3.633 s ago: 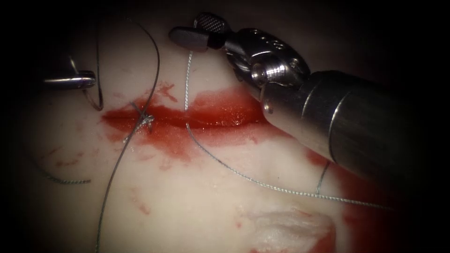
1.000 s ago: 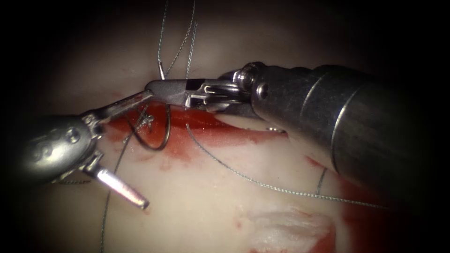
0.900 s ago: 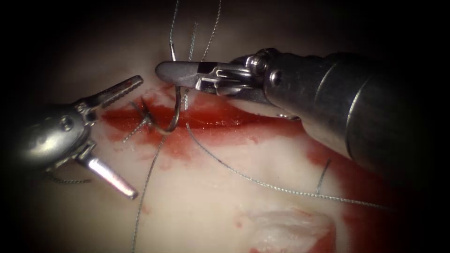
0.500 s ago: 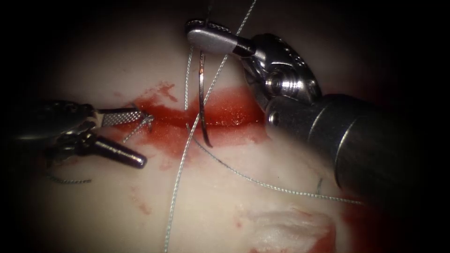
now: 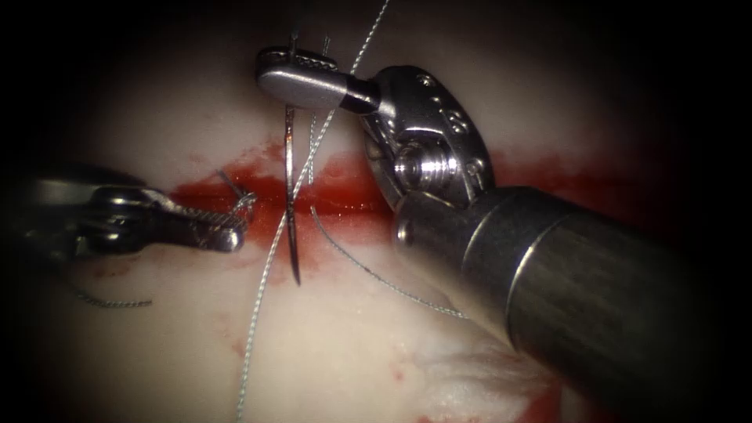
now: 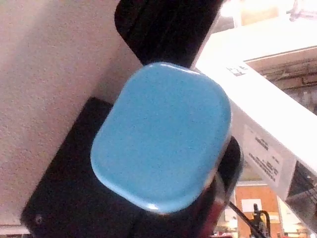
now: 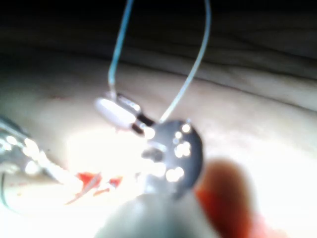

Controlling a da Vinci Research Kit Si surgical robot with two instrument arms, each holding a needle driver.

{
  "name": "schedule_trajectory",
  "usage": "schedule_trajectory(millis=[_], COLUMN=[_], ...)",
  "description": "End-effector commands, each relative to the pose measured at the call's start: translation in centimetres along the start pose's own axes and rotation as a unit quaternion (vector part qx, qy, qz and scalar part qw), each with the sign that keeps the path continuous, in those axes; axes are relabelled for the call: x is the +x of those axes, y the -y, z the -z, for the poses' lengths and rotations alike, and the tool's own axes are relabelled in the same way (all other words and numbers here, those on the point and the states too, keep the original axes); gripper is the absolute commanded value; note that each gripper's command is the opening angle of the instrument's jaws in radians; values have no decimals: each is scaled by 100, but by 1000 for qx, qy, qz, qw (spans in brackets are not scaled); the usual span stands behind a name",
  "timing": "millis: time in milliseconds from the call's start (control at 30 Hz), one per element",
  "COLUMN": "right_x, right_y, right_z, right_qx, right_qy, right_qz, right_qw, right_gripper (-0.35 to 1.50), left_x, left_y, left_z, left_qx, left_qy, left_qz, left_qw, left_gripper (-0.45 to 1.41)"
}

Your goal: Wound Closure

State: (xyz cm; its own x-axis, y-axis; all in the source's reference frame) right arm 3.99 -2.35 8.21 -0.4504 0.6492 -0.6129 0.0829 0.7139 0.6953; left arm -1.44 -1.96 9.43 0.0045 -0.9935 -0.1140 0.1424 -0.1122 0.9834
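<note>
Needle [image 5: 291, 196] is held near its blunt, thread-bearing end by the right tool [image 5: 296, 74], whose jaws are clamped on it in the upper middle of the frame; the steel curve hangs free across the cut [image 5: 329, 192], its point over the red-stained lower edge and not in the tissue [image 5: 337, 345]. Half a second earlier the same grip was seen further right, so the needle has been carried leftward, nearer the left tool [image 5: 223, 227]. Earlier pictures show the needle handed from the left tool to the right one. The left tool's jaws, wide apart half a second ago, are now drawn together at the knot [image 5: 244, 202] on the cut's left end (whether anything is pinched there cannot be told). For the task, this means the needle is in hand and clear of the tissue. The thread [image 5: 266, 266] is fine, twisted and grey, trailing to the bottom of the frame. The tissue is pale, moist and glossy; red fluid [image 5: 352, 176] pools along the slit. The jaws are serrated polished metal.
</note>
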Motion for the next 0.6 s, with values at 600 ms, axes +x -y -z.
schedule_trajectory(millis=[600], right_x=[2], right_y=[7], right_z=[-31], right_qx=[43], right_qy=[12], right_qz=[9], right_qw=[999], right_gripper=[-35], left_x=[-25], left_y=[20], left_z=[10], left_qx=[69], left_qy=[48], left_qz=[71], left_qw=[994], left_gripper=[34])
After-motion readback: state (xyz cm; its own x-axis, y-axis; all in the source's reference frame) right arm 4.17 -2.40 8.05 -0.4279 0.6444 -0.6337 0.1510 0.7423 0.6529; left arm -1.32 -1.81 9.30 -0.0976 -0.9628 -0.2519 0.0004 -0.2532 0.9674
